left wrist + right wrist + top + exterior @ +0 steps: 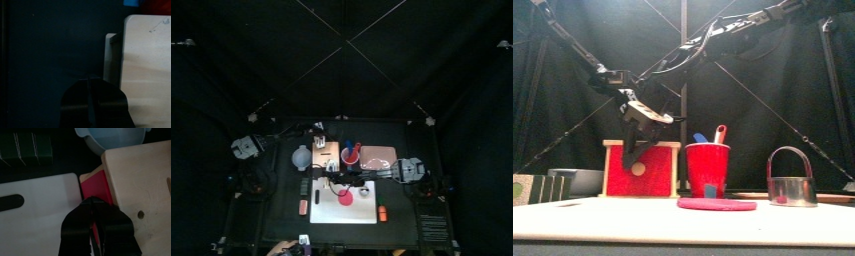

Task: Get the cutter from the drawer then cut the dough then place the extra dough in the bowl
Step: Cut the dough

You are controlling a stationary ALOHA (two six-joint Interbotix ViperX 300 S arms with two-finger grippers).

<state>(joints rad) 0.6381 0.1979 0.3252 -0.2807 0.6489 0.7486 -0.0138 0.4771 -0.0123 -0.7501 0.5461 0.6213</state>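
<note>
The pale wooden box (pixel 641 146) stands at the back, its red drawer front (pixel 647 172) facing forward. My right gripper (pixel 93 203) hangs shut right at the drawer front (pixel 93 184), between the box (pixel 140 173) and the white board (pixel 40 203); whether it pinches anything is hidden. The metal cutter (pixel 790 189) stands upright on the board's right side. Flat pink dough (pixel 718 204) lies at the board's middle (pixel 342 197). The blue-grey bowl (pixel 301 157) sits left of the box. My left gripper (pixel 90 82) is shut and empty over dark table beside the box (pixel 147 65).
A red cup (pixel 708 166) with a blue and a red toy knife stands right of the box. The pink tray (pixel 380 153) lies behind and to its right. Dark green sushi blocks (pixel 553 185) sit at the left, near the bowl (pixel 113 138).
</note>
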